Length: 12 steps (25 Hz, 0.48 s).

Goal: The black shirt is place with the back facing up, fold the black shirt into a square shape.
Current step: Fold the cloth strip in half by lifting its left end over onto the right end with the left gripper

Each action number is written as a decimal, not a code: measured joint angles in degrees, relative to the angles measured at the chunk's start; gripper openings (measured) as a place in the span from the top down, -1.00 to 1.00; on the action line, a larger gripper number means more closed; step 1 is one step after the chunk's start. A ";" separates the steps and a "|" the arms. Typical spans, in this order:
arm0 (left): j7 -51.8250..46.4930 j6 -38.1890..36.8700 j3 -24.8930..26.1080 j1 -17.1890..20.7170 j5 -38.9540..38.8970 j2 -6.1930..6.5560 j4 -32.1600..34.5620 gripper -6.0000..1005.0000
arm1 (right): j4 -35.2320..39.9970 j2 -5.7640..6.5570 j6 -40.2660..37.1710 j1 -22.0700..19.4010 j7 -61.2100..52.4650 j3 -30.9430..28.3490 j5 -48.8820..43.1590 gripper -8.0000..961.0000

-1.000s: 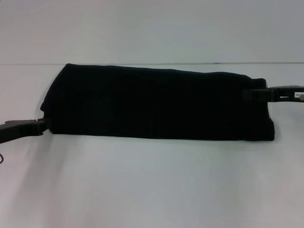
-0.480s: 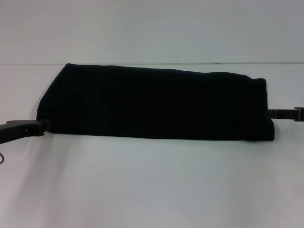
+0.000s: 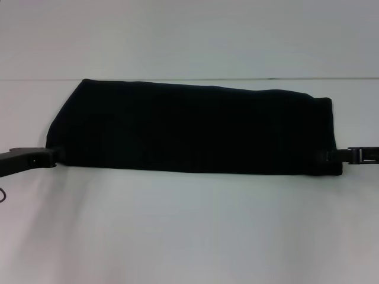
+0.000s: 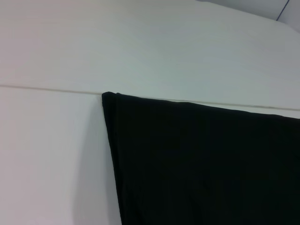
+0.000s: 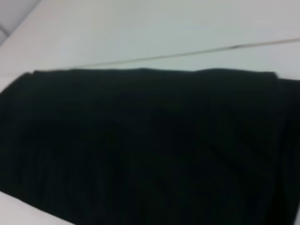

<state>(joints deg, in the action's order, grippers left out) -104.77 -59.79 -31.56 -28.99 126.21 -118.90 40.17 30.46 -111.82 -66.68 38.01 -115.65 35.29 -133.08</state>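
Observation:
The black shirt (image 3: 195, 129) lies folded into a long band across the white table. No lettering shows. It also fills much of the left wrist view (image 4: 201, 164) and the right wrist view (image 5: 140, 140). My left gripper (image 3: 52, 156) is at the band's near left corner, low on the table. My right gripper (image 3: 329, 155) is at the band's near right corner, its tip against the fabric edge.
The white table (image 3: 189, 231) has open surface in front of the shirt. A thin seam line (image 3: 177, 78) runs across the table just behind the shirt.
My right gripper has come down from the shirt's far right corner to its near right corner. My left gripper has shifted only slightly at the near left corner.

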 joint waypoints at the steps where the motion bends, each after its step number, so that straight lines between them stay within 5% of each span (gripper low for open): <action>1: 0.00 0.00 0.00 -0.02 0.00 0.00 0.00 0.99 | -0.12 -0.27 0.83 0.28 -0.03 0.67 -0.08 -0.40; 11: 0.00 -0.03 0.06 -0.10 0.00 0.08 -0.01 0.99 | 0.25 -0.93 2.10 0.22 0.47 1.63 0.21 -0.34; 12: 0.00 -0.03 0.06 -0.10 0.00 0.08 -0.01 0.99 | 0.27 -0.88 2.06 0.14 0.47 1.60 0.24 -0.18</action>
<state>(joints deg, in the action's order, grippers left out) -104.77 -59.82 -31.50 -29.09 126.21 -118.83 40.16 30.73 -112.70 -64.62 38.15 -115.18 36.88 -132.84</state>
